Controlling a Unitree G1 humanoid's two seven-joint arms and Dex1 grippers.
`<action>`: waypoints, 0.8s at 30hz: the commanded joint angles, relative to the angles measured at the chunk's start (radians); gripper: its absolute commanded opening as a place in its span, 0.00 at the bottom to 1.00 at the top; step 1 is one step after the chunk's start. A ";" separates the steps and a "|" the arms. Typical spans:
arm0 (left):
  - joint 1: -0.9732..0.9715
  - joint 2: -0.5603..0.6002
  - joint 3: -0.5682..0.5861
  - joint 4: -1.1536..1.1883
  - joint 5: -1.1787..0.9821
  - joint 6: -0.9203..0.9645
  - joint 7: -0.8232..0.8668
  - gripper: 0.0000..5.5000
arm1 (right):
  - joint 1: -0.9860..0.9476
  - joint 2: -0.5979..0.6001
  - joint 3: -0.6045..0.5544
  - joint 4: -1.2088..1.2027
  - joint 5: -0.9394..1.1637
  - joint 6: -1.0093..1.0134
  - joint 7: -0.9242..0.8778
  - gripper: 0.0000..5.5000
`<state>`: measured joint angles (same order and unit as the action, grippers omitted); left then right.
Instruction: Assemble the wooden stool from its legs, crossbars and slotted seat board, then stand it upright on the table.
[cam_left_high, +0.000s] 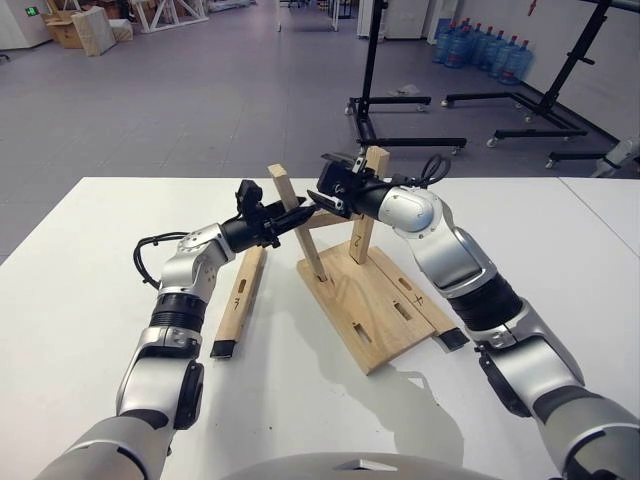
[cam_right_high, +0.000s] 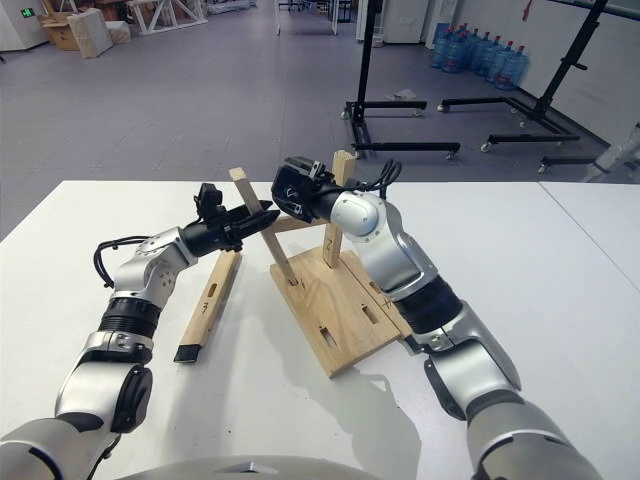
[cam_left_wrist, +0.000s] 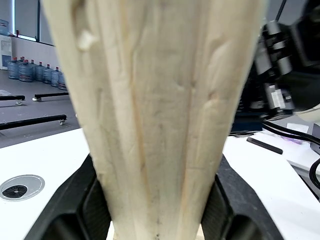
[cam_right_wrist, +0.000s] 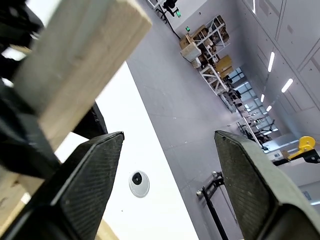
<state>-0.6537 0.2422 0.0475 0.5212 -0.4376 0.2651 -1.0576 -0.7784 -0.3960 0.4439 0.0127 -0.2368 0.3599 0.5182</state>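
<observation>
The slotted seat board (cam_left_high: 380, 300) lies flat on the white table (cam_left_high: 90, 300). Two legs stand up from it: a tilted one (cam_left_high: 312, 255) on the left and another (cam_left_high: 363, 235) behind it, with a crossbar (cam_left_high: 330, 219) between them. My left gripper (cam_left_high: 298, 217) is shut on the tilted leg (cam_left_wrist: 160, 110) near its upper part, its fingers (cam_left_wrist: 95, 200) pressed to both sides. My right gripper (cam_left_high: 322, 203) hovers open just right of that leg's top (cam_right_wrist: 75, 60), its fingers (cam_right_wrist: 250, 180) wide apart. A loose leg (cam_left_high: 240, 295) lies left of the board. Another leg's black foot (cam_left_high: 455, 340) pokes out under the board's right edge.
A round cable port (cam_left_wrist: 20, 187) is set in the tabletop. A second white table (cam_left_high: 610, 210) adjoins on the right. Black wheeled stands (cam_left_high: 400, 110) and water bottles (cam_left_high: 485, 45) are on the floor beyond the far edge. The tabletop in front of the board is bare.
</observation>
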 joint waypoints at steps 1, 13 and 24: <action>-0.013 0.009 -0.011 -0.006 0.018 -0.003 -0.003 0.37 | -0.015 -0.004 0.001 0.031 -0.043 -0.033 0.011 0.60; -0.040 -0.007 -0.015 0.015 0.020 -0.004 -0.008 0.37 | 0.222 -0.065 0.135 0.115 -0.202 -0.178 0.051 0.60; -0.034 -0.125 -0.055 0.187 0.066 -0.060 0.029 0.37 | 0.339 -0.056 0.107 0.090 -0.208 -0.164 0.053 0.60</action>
<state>-0.6814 0.1767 0.0129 0.6511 -0.3866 0.1794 -1.0454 -0.5922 -0.4498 0.4668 0.0459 -0.4330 0.1523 0.4881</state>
